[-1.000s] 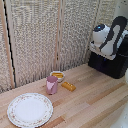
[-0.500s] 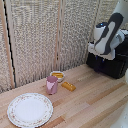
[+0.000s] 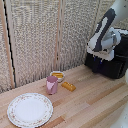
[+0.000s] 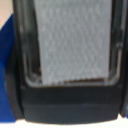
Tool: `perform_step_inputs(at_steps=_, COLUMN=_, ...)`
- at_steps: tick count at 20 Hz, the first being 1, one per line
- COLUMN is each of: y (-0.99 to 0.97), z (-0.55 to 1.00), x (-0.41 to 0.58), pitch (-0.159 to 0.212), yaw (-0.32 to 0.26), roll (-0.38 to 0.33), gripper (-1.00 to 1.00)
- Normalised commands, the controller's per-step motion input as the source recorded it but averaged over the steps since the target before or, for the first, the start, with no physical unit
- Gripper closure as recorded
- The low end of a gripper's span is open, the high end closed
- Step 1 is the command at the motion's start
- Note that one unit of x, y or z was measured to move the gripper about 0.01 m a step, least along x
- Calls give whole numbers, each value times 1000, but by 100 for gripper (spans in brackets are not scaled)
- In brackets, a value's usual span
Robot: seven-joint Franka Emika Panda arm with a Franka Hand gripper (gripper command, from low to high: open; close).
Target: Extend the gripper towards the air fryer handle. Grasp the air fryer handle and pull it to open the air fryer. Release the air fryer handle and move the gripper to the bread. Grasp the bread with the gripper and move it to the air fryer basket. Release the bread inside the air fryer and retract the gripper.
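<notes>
One second moved the arm slightly at the air fryer.

Earlier the end effector [image 3: 101, 54] was already at the air fryer [image 3: 110, 62]; it then sat at the same height against the front, where the handle should be, so the reach looked nearly done. Its fingers were apart. The bread [image 3: 68, 86] lay untouched on the surface [image 3: 95, 97], beside the pink cup [image 3: 52, 84] and white bowl [image 3: 57, 75].

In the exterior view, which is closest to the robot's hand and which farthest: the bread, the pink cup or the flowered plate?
From the gripper at the air fryer:
1. Bread, mid-table.
2. Pink cup, further toward the exterior view's left.
3. Flowered plate, front and farthest left.
</notes>
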Motion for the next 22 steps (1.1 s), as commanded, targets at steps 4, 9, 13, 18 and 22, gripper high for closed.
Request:
perform_step_inputs(at_steps=4, y=851, z=199, x=-76, pitch=-203, yaw=-72, roll=101, gripper=100)
perform_step_inputs(at_steps=9, y=851, z=391, x=29, pitch=-89, yaw=-94, roll=33, gripper=100)
perform_step_inputs(at_steps=13, y=836, z=273, x=116, pitch=-13, yaw=-120, roll=-31, gripper=100)
perform_step_inputs(at_steps=18, y=889, z=67, x=170, pitch=-9, yaw=-94, roll=-32, gripper=100)
perform_step_inputs(at_steps=22, y=720, z=-111, x=584, pitch=0, yaw=-63, roll=-1, gripper=100)
